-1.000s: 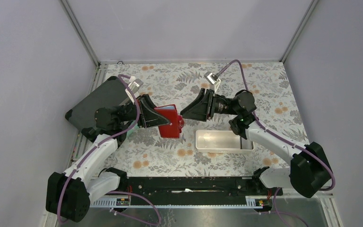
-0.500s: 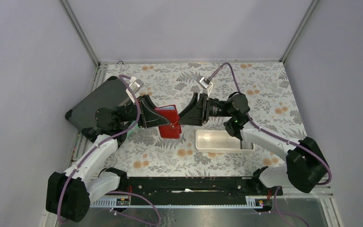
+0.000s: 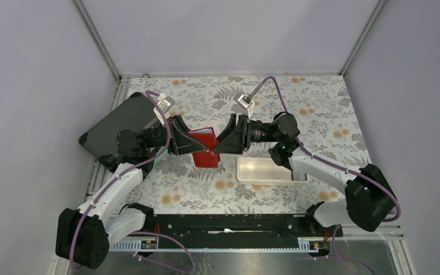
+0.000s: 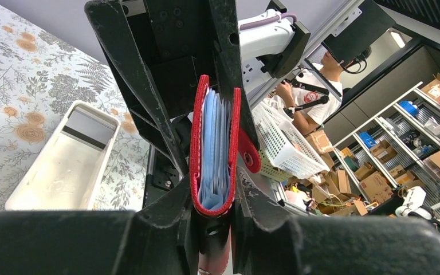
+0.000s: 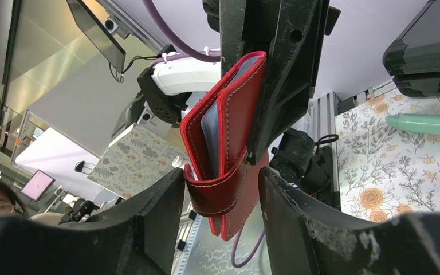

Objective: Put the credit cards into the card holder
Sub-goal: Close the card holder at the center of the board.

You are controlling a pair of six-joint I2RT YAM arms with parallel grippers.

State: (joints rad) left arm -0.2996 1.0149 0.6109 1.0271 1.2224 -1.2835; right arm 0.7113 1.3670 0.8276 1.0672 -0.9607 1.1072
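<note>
The red card holder (image 3: pixel 205 151) hangs in the air over the middle of the table, with my left gripper (image 3: pixel 190 144) shut on its left side. In the left wrist view the card holder (image 4: pixel 196 137) stands edge-on, slightly spread, with light blue credit cards (image 4: pixel 215 143) packed inside; its snap strap (image 4: pixel 250 157) hangs loose to the right. My right gripper (image 3: pixel 216 146) meets it from the right. In the right wrist view its open gripper (image 5: pixel 217 179) straddles the strap (image 5: pixel 217 193) looped round the card holder (image 5: pixel 238 123), with small gaps on both sides.
A long white tray (image 3: pixel 270 170) lies on the flowered cloth just right of the card holder, under the right arm. A big dark grey case (image 3: pixel 117 123) sits at the left edge. A pale green tube (image 5: pixel 424 125) lies beside that case.
My right gripper has moved left to the card holder, and its jaws have opened wider around the strap end. The left gripper and the card holder have stayed put.
</note>
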